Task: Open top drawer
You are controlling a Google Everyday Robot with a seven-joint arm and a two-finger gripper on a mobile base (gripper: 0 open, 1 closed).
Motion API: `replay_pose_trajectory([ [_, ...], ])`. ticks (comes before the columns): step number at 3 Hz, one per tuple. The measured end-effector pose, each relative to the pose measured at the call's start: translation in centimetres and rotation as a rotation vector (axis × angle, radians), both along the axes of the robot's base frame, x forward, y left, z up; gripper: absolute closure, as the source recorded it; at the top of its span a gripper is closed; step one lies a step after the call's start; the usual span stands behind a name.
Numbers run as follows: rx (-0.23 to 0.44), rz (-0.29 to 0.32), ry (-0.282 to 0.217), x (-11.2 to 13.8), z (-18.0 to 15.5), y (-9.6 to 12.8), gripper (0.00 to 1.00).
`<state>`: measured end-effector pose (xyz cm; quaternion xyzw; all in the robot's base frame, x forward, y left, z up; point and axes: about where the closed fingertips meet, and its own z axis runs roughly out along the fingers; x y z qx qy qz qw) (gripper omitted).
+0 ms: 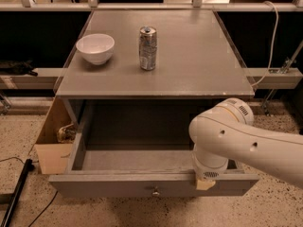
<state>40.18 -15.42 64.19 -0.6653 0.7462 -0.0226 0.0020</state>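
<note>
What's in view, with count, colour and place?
top drawer: one, grey, pulled out below the table top
knob: one, metal, middle of drawer front
table: one, grey, centre
bowl: one, white, table top, left
can: one, silver, right of the bowl
box: one, brown, floor left of the drawer
cable: one, white, far right
arm: one, white, from the right over the drawer
hand: one, beige tip, at the drawer front's top edge, right of the knob

Grey table top (199,65), white bowl (95,48) at back left, silver can (147,48) near it, gripper (205,182) below front edge.
</note>
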Motion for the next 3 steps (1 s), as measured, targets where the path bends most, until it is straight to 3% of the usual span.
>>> replay_pose_trajectory([
  [3, 0.000, 0.000, 0.000, 0.00, 0.00, 0.00, 0.10],
])
